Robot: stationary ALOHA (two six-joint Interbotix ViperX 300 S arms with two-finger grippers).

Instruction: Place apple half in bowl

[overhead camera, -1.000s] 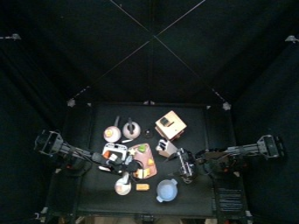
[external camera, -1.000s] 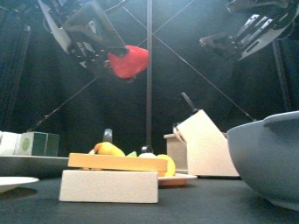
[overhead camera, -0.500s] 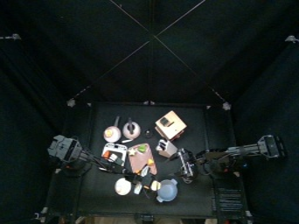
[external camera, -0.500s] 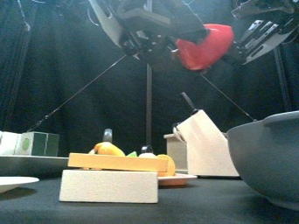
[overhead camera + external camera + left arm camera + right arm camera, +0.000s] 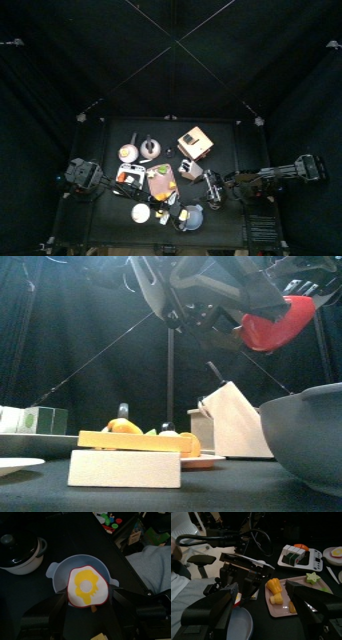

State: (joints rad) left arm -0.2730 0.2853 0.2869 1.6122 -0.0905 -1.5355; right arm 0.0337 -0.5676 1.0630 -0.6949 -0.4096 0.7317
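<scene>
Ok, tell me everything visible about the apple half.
The apple half looks like a plastic toy: red skin, a flat pale cut face with a yellow core patch. The left pincer grips it by its sides, cut face toward the wrist camera, directly above the grey-blue bowl. In the front view it hangs high, clear of the bowl.

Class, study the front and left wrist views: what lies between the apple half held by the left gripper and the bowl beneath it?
Nothing. In the front view the apple half hangs above the bowl with bare space between; the left wrist view agrees.

Left hand (image 5: 87, 607) raised, clamped; right hand (image 5: 264, 614) spread, idle.
</scene>
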